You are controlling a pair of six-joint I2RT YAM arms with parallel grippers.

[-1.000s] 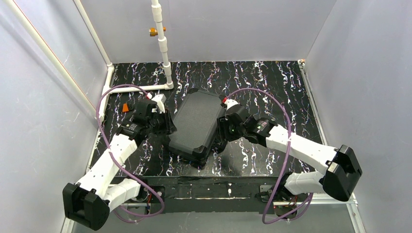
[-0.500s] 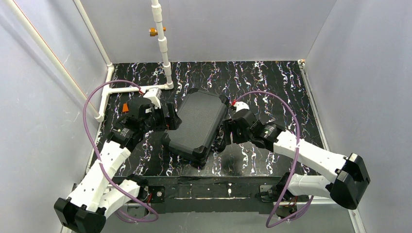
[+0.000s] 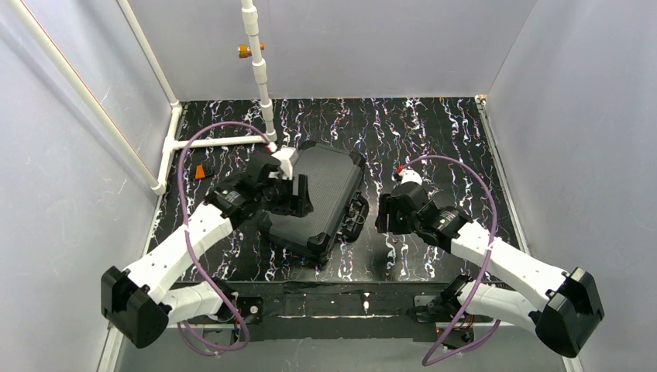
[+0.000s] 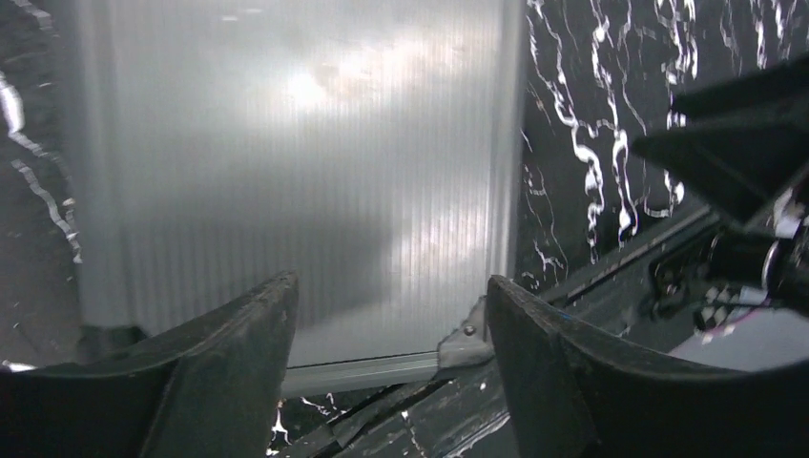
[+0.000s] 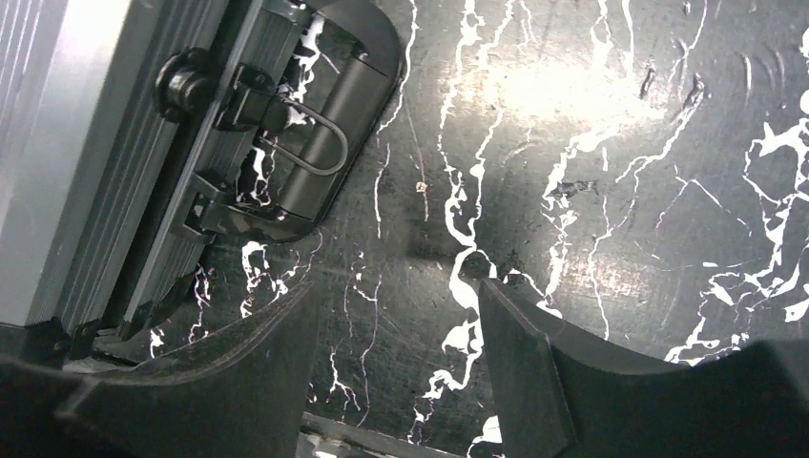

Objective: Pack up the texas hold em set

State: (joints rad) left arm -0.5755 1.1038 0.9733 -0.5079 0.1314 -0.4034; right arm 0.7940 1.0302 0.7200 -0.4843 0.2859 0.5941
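Observation:
The black hard case (image 3: 329, 182) lies shut in the middle of the table, its handle (image 3: 358, 217) on the right side. My left gripper (image 3: 302, 198) is open and hovers over the left part of the ribbed lid (image 4: 286, 162); its fingers (image 4: 234, 367) hang well above the lid without holding anything. My right gripper (image 3: 386, 220) is open and empty, over bare table a little to the right of the handle (image 5: 320, 129). The case's side (image 5: 105, 172) fills the left of the right wrist view. Cards, chips and dice are out of view.
A small orange-red piece (image 3: 201, 172) lies on the table at the far left. A white pipe frame (image 3: 259, 70) stands at the back left, with a pipe (image 3: 221, 142) along the table. Grey walls close in three sides of the marbled black table (image 3: 434, 132).
My left gripper has moved right, from beside the case's left edge to above its lid. My right gripper has drawn back to the right, away from the handle side.

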